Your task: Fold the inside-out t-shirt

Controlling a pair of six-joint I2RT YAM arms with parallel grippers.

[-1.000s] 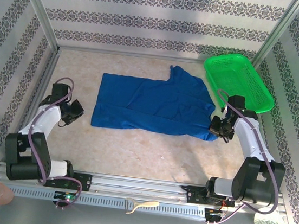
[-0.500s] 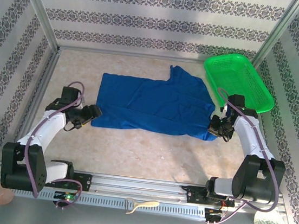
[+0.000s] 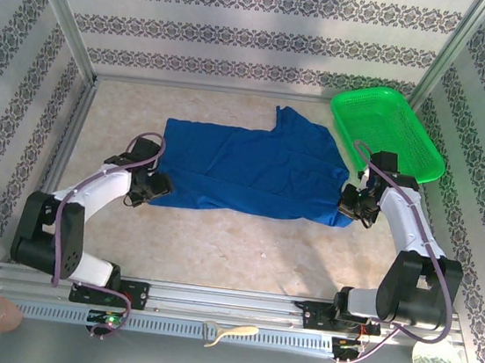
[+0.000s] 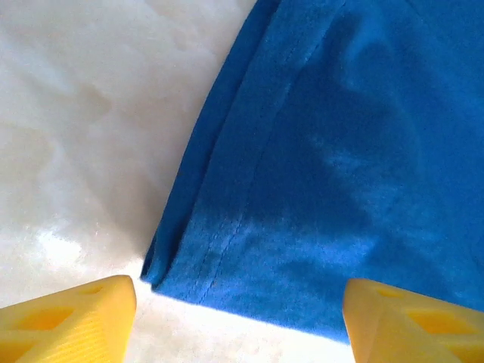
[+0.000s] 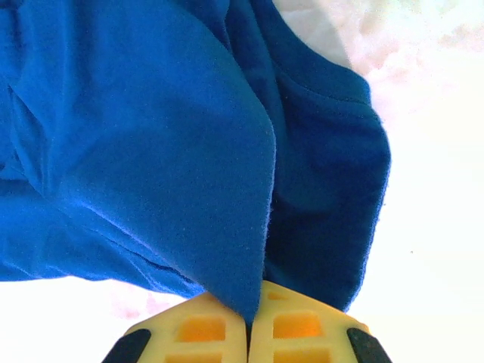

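Observation:
The royal-blue t-shirt (image 3: 244,168) lies spread flat across the middle of the table, one part reaching up toward the basket. At its near left corner my left gripper (image 3: 159,185) stands open, its yellow fingers (image 4: 72,318) wide apart on either side of the stitched hem corner (image 4: 219,257), with nothing pinched. At the shirt's near right corner my right gripper (image 3: 351,205) is shut on a fold of the blue fabric (image 5: 227,227), which runs up from between the yellow fingertips (image 5: 302,329).
A green plastic mesh basket (image 3: 388,133) stands at the back right, close behind the right arm. Patterned walls close in the table at left, back and right. A rail (image 3: 227,308) runs along the near edge.
My left arm has swung right from the table's left side to the shirt's near left corner, and its gripper has opened. The right gripper has kept its hold and barely moved.

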